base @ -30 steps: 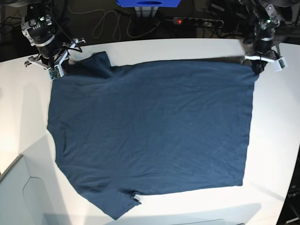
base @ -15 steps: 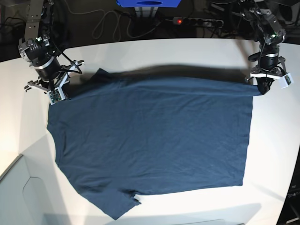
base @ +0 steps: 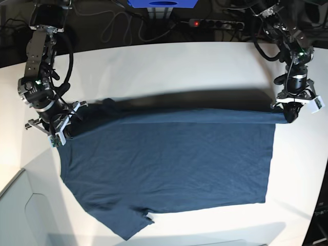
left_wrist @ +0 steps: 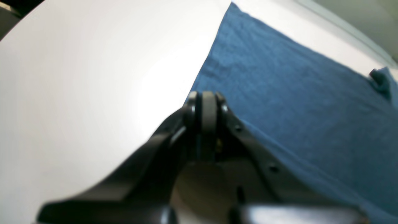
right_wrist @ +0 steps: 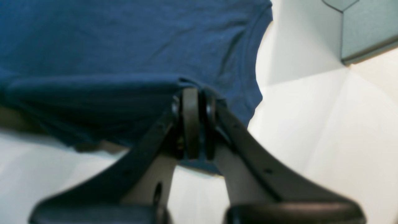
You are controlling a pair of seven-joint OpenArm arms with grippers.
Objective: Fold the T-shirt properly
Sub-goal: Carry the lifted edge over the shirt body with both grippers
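Note:
The dark navy T-shirt [base: 169,164] lies spread on the white table [base: 179,66], its far edge lifted and pulled toward the front. My left gripper [base: 290,114], on the base view's right, is shut on the shirt's far right corner. My right gripper [base: 60,130], on the base view's left, is shut on the shirt's far left shoulder edge. In the left wrist view the gripper [left_wrist: 207,107] is shut, with the shirt [left_wrist: 295,102] running away on its right. In the right wrist view the gripper [right_wrist: 194,102] pinches a fold of the shirt [right_wrist: 124,46].
A grey-white bin [base: 20,215] sits at the front left corner and shows in the right wrist view [right_wrist: 367,28]. Cables and a power strip [base: 215,23] lie behind the table's far edge. A blue box [base: 161,4] stands at the back centre.
Both grippers have moved toward the front of the table, dragging the shirt's far edge with them. The lifted edge now folds over the shirt's body, and more bare table shows behind it.

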